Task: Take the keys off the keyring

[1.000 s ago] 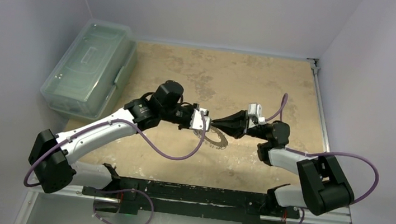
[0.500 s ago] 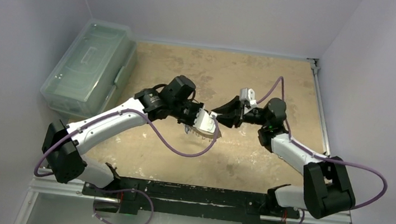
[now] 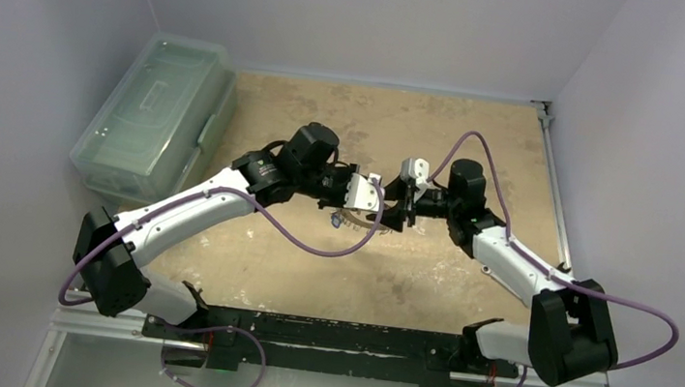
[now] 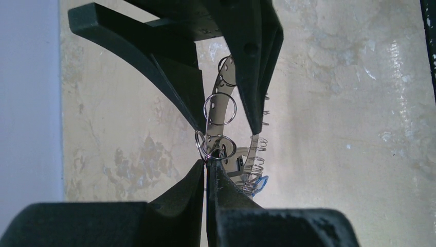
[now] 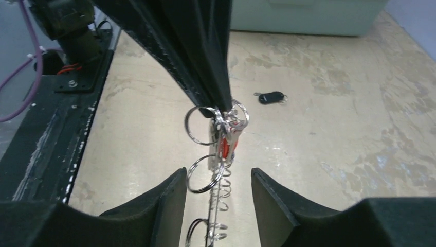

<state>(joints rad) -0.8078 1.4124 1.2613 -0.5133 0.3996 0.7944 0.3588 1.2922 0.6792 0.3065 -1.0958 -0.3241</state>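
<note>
keyring (image 5: 219, 196) edge-on, seemingly hanging upright

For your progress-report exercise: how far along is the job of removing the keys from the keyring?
Done: one black key lies loose on the table. In hand: left fingers pinch the keyring aloft; open right fingers flank it. Left: many keys hang on it.

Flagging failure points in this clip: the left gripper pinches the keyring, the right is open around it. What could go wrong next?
1. The left gripper pinches the keyring only at its fingertips; a pull could twist it or slip it free.
2. The open right gripper straddles crowded small rings; closing may catch several at once.
</note>
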